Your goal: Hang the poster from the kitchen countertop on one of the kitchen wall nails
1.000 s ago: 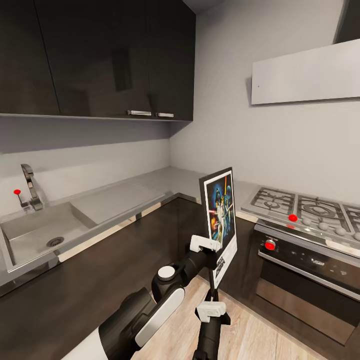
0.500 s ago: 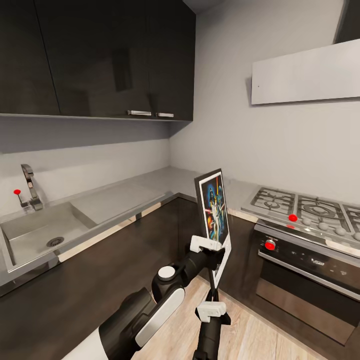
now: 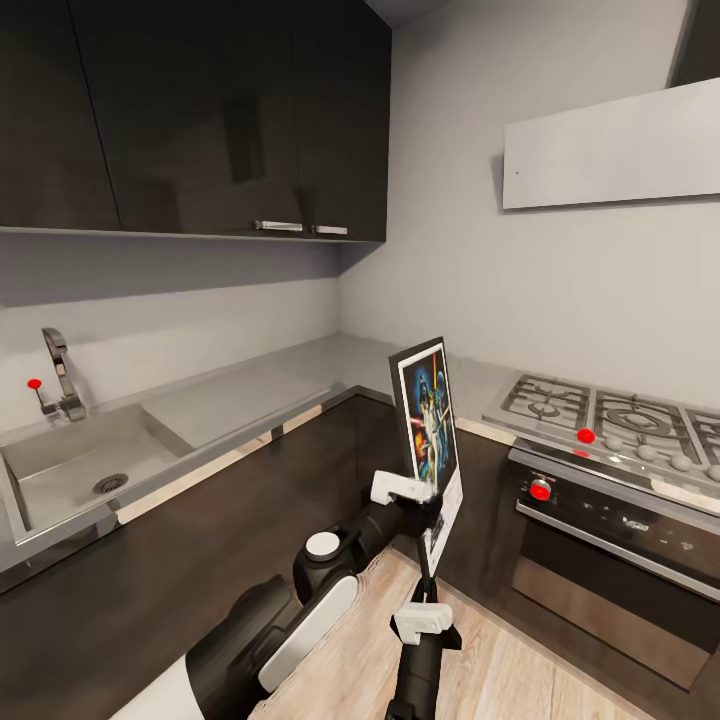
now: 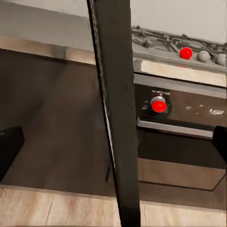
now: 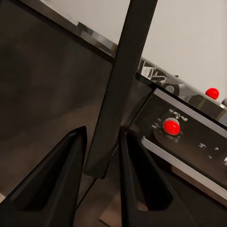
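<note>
I hold the poster (image 3: 430,432) upright over the floor in front of the corner cabinets, its colourful face turned at a slant toward me. My right gripper (image 3: 429,585) reaches up from below and is shut on the poster's bottom edge. In the right wrist view the dark fingers (image 5: 61,175) flank the poster's thin black edge (image 5: 120,85). My left gripper (image 3: 425,503) sits at the poster's lower left side. In the left wrist view the poster edge (image 4: 116,109) stands between widely spread fingertips (image 4: 9,149) without touching them, so it is open. The kitchen countertop (image 3: 250,385) runs behind.
A sink (image 3: 70,470) with a faucet (image 3: 60,375) is set in the worktop at left. The gas hob (image 3: 600,405) and oven (image 3: 610,540) with red knobs stand at right. Dark upper cabinets (image 3: 200,110) and a pale hood (image 3: 610,145) hang above. Wood floor lies below.
The poster has turned more edge-on to the head camera and sits slightly left. My left arm has shifted a little to the left. The right gripper keeps its hold.
</note>
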### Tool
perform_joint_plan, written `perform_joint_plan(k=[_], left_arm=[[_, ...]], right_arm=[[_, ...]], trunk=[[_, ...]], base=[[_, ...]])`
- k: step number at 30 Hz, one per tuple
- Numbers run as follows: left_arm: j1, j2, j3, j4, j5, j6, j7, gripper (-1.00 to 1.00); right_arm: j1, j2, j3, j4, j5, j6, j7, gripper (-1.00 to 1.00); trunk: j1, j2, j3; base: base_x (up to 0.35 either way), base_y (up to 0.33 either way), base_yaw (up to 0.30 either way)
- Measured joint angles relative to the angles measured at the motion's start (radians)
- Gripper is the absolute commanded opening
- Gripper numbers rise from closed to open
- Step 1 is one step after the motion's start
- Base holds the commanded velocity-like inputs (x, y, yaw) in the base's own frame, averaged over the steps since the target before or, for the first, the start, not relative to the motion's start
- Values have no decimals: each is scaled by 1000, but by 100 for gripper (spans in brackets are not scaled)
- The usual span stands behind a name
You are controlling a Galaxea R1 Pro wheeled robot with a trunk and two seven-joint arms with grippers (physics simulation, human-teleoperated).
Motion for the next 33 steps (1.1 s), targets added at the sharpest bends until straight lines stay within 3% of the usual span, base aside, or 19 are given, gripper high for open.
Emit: perform_joint_plan(k=[7, 11, 12, 18, 24, 30, 33], left_arm=[[2, 79, -1, -70, 7, 0, -1, 100], [28, 130, -1, -124, 57, -2, -1, 100], [41, 165, -2, -152, 74, -28, -1, 100], [105, 256, -5, -172, 91, -157, -6, 100], [181, 334, -6, -166, 99, -302, -6, 100], [260, 391, -8, -148, 165, -407, -8, 100], [289, 447, -39, -138, 184, -488, -11, 100]], right_arm=[[0, 0, 0, 0, 0, 0, 0, -100], [0, 0, 0, 1, 0, 0, 0, -100], [0, 0, 0, 1, 0, 0, 1, -100], [0, -3, -2, 1, 0, 0, 1, -100], [0, -4, -6, 1, 0, -2, 2, -100], [0, -6, -7, 1, 0, -6, 3, -100], [0, -7, -6, 1, 0, -9, 3, -100]], trunk=[[0, 0, 0], [0, 0, 0], [0, 0, 0], [0, 0, 0], [0, 0, 0], [0, 0, 0], [0, 0, 0]], base=[[0, 0, 0], [0, 0, 0], [0, 0, 0], [0, 0, 0], [0, 0, 0], [0, 0, 0], [0, 0, 0]])
